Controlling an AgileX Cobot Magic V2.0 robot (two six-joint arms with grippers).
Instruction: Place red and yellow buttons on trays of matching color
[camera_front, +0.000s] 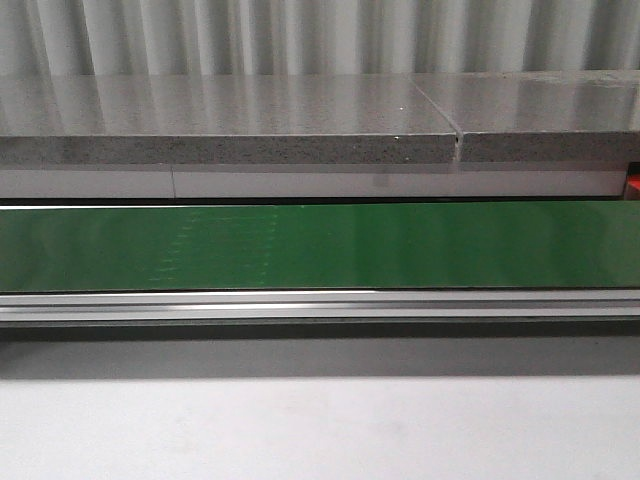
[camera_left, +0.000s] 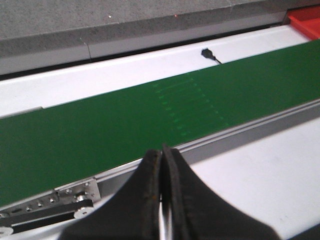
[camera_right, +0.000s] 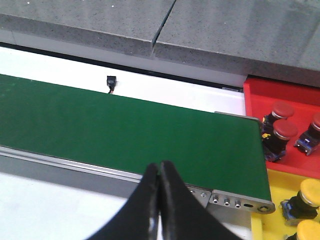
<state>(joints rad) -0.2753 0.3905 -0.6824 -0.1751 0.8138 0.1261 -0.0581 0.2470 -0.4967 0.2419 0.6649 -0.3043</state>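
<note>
Corrugated metal wall (camera_front: 300, 35) across top of frame. Grey speckled stone counter (camera_front: 230, 125) below, seam upper right. White tabletop (camera_front: 320, 430) fills bottom. Soft glare on counter.

Factory-style test bench: green conveyor belt (camera_front: 320, 245), aluminium rail (camera_front: 320, 305), corrugated wall (camera_front: 320, 35).

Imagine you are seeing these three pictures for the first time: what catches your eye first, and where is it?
The long green conveyor belt strikes first, running bare across the front view between the grey stone counter and the white table. At its end, the right wrist view shows a bright red plastic tray with red-capped push buttons and a yellow tray with yellow-capped ones. Both black claws, left and right, are pinched shut, holding nothing.
</note>
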